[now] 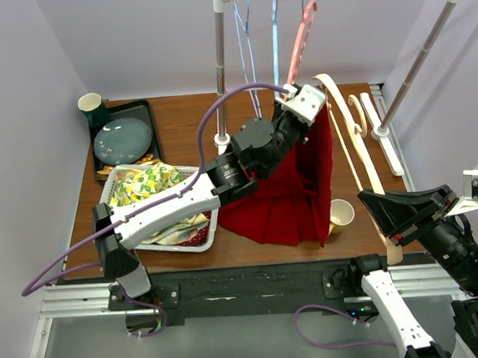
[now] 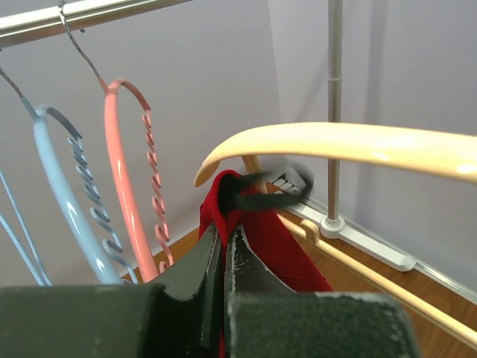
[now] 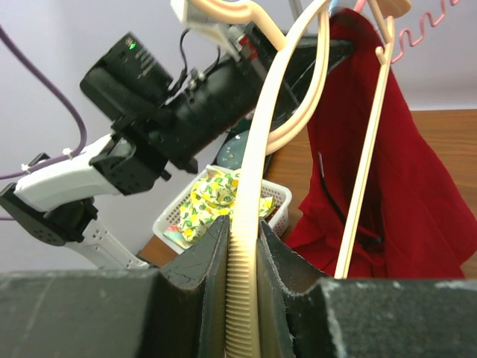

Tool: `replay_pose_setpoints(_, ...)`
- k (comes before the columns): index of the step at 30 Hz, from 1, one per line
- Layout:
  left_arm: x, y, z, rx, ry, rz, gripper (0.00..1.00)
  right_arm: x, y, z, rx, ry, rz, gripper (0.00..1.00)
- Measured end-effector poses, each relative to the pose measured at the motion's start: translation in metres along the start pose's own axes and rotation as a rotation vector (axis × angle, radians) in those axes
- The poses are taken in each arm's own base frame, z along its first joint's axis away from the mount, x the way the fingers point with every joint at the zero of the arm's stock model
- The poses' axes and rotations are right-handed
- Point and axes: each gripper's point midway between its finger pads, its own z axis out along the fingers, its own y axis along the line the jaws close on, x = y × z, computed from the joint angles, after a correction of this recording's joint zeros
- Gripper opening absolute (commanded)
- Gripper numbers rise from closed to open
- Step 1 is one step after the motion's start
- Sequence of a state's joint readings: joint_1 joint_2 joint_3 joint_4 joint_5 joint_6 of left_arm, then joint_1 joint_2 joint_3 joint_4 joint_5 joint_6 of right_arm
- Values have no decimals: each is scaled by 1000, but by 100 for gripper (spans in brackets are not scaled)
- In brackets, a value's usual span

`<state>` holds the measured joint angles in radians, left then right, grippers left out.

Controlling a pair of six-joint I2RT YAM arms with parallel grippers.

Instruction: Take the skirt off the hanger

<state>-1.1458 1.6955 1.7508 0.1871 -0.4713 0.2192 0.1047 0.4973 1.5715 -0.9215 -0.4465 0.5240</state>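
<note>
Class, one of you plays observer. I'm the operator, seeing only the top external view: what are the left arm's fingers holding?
Observer: The left fingers pinch the top edge of the red skirt, just under the wooden hanger.
Operator: And the right arm?
Observer: The right fingers are shut on the hanger's ridged bar.
Operator: Anything snagging?
Observer: A black loop at the skirt's top sits under the hanger's tip; hooked or not, I cannot tell.

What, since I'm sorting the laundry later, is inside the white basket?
A yellow-and-green floral cloth lies in the white basket, with other fabric and a bit of red near its front edge. The left arm crosses above it, hiding the middle of the pile.
</note>
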Motion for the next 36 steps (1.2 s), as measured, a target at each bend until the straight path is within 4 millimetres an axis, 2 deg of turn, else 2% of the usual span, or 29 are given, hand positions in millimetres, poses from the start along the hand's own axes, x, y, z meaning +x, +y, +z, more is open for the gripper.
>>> replay_pose_setpoints(3,-3,4,6,-19,6,-6,0,1,3,1,-24,8,-5,0)
replay_pose_setpoints(8,7,4,4,-25,30,-8,0,-3,11,2,-66,-10,-14,0)
replay_pose_setpoints(13,36,2,-14,4,86,-4,0,-7,1,1,-3,-35,-1,0)
replay_pose_setpoints(16,46,0,-31,52,105,-8,0,-12,-9,-1,68,-52,4,0)
replay_pose_setpoints(20,39,3,-59,116,96,-28,0,-24,-24,-3,168,-91,-6,0)
replay_pose_setpoints(23,17,10,-80,158,62,-50,0,-27,-39,6,228,-102,-6,0)
replay_pose_setpoints(26,-15,19,-103,206,6,-76,0,-22,-61,30,275,-73,11,0)
replay_pose_setpoints(29,-40,28,-126,245,-51,-93,0,-15,-89,73,307,-28,48,0)
replay_pose_setpoints(33,-51,38,-157,287,-80,-99,0,-13,-125,130,349,-3,95,0)
replay_pose_setpoints(36,-46,40,-171,310,-75,-92,0,-15,-146,162,376,-12,115,0)
